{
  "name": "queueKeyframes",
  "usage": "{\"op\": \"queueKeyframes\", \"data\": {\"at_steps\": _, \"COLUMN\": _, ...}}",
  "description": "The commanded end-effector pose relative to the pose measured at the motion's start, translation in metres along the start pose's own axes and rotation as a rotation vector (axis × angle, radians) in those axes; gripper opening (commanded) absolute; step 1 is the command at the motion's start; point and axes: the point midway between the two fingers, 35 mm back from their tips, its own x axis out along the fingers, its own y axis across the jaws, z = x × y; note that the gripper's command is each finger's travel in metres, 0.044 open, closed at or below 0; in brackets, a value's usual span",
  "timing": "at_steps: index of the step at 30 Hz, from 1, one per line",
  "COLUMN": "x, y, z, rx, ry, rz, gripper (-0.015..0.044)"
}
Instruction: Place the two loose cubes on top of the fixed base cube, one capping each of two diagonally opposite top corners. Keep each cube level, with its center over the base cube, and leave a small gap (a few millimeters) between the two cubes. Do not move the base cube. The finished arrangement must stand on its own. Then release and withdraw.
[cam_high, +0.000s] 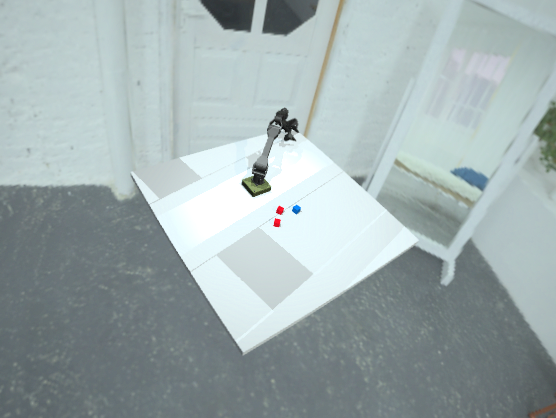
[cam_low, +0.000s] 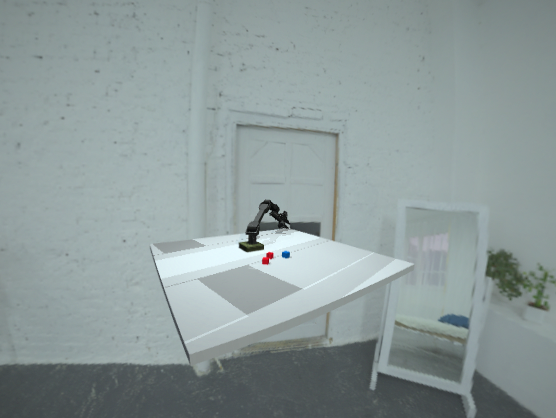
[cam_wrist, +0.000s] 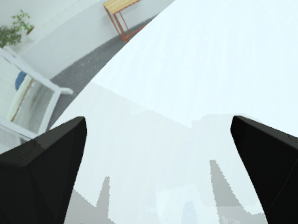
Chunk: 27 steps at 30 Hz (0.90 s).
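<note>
Two small red cubes (cam_high: 280, 210) (cam_high: 277, 222) and a blue cube (cam_high: 296, 209) rest on the white table (cam_high: 350, 240), in front of the arm's base. In the exterior view the red cubes (cam_low: 270, 255) (cam_low: 265, 260) lie left of the blue cube (cam_low: 285, 254). I cannot tell from the frames which cube is the fixed base. My gripper (cam_high: 290, 132) (cam_low: 285, 220) (cam_wrist: 162, 124) is open and empty, held high near the table's far edge, well away from the cubes. The wrist view shows its two dark fingers, bare table and part of the room beyond; no cube shows there.
The arm's base plate (cam_high: 256, 186) stands towards the back of the table. Grey rectangles (cam_high: 265, 267) (cam_high: 167, 175) are marked on the top. A standing mirror (cam_high: 450, 150) is to the right, a door (cam_high: 240, 75) behind. A wooden stool (cam_wrist: 120, 10) shows in the wrist view.
</note>
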Motion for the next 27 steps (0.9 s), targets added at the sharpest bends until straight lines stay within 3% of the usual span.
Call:
{"op": "queueKeyframes", "data": {"at_steps": 1, "x": 0.001, "y": -0.001, "z": 0.002, "rx": 0.001, "ry": 0.0, "rz": -0.004, "gripper": 0.0374}}
{"op": "queueKeyframes", "data": {"at_steps": 5, "x": 0.028, "y": -0.02, "z": 0.042, "rx": 0.028, "ry": 0.004, "rz": -0.075, "gripper": 0.0269}}
{"op": "queueKeyframes", "data": {"at_steps": 16, "x": 0.092, "y": -0.11, "z": 0.165, "rx": 0.137, "ry": 0.033, "rz": -0.3, "gripper": 0.0265}}
{"op": "queueKeyframes", "data": {"at_steps": 27, "x": 0.115, "y": -0.228, "z": 0.263, "rx": 0.278, "ry": 0.079, "rz": -0.502, "gripper": 0.0265}}
